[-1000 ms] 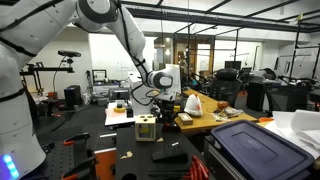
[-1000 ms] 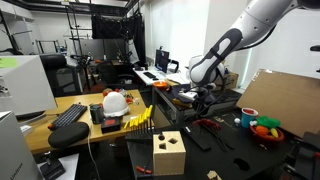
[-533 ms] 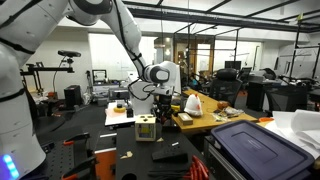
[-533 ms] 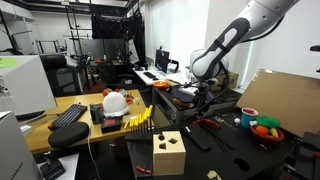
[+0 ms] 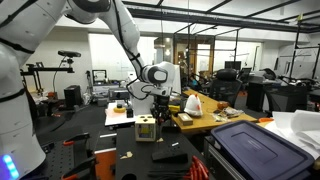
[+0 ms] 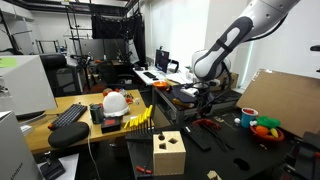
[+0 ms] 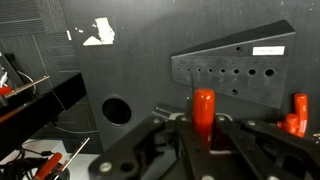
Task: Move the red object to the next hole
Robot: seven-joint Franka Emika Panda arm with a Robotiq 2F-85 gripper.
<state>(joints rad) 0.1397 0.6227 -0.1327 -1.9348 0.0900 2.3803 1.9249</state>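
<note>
Dark workshop behind, we see our gripper (image 7: pixel 204 133) pinching the red tool handle (image 7: pixel 204 101) upright before the holed block (image 7: pixel 235 66), likely for reinsertion.

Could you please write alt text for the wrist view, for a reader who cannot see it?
The pincer is shut on an upright red tool handle, in front of a dark panel with a row of small holes. More red tool handles lie at the right edge; a larger round hole shows at left.

Exterior views: distant, opposite sides of the bench (image 5: pixel 100 142) (image 6: pixel 232 142), sharing arm (image 5: pixel 130 45) (image 6: pixel 235 40) and wooden box (image 5: pixel 147 128) (image 6: pixel 168 152). Wrist view: close on perforated panel (image 7: pixel 235 70).
</note>
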